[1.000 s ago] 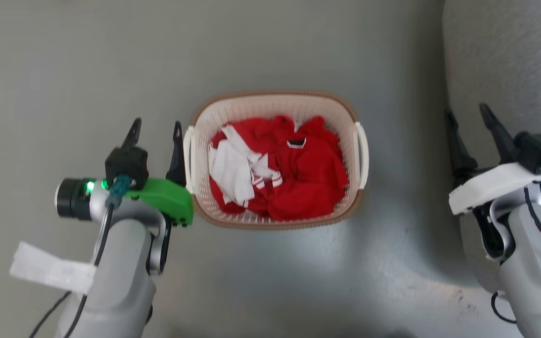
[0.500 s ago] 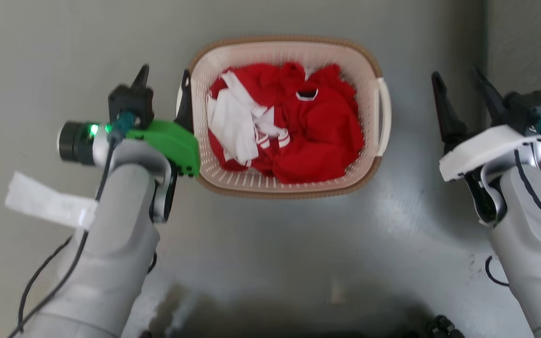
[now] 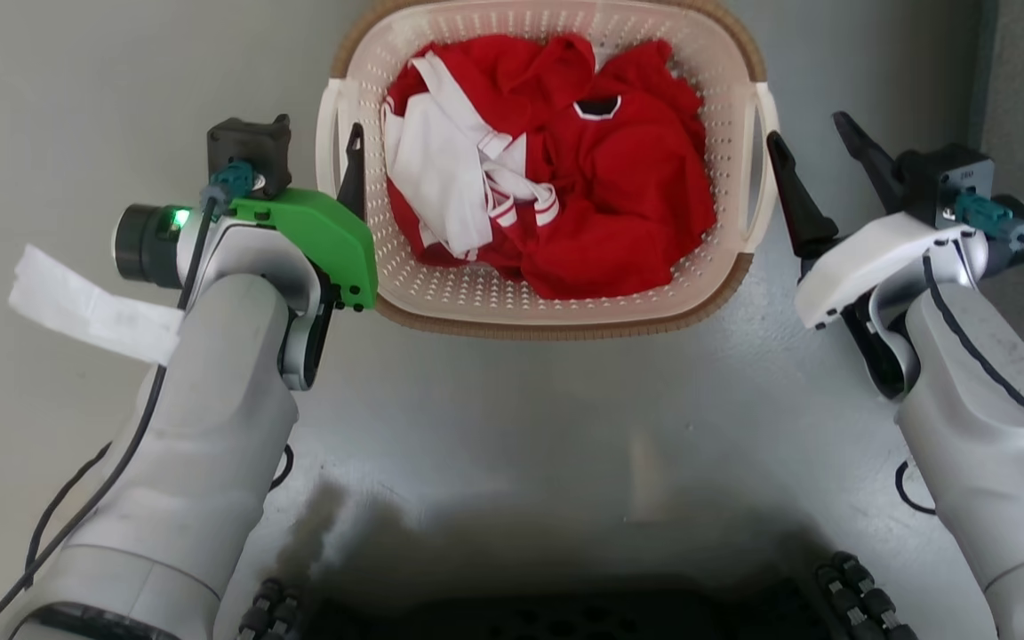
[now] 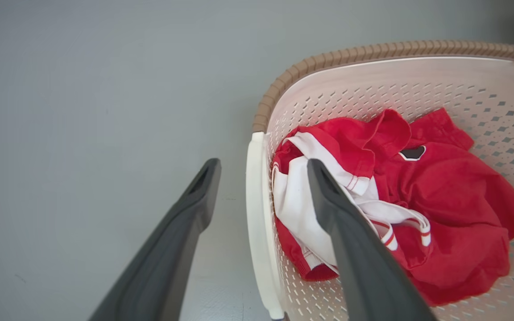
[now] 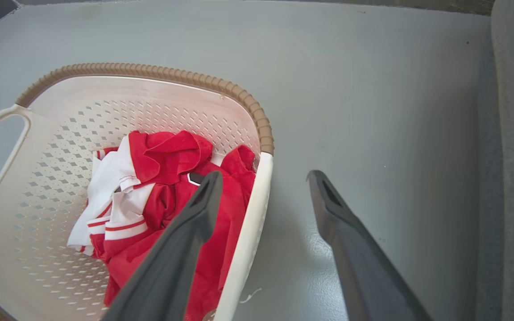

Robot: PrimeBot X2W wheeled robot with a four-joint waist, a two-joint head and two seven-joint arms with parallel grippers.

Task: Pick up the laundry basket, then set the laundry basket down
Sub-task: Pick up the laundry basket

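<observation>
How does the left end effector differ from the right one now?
The left end effector has a green cover, the right end effector a white cover. In the head view the left finger points straight up, the right fingers lean towards the laundry basket. Both are open.

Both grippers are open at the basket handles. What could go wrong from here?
1. The left gripper straddles one of the handles, inner finger over the clothes; closing may pinch fabric and weaken the grip.
2. Uneven closing or lifting could tilt the basket.
</observation>
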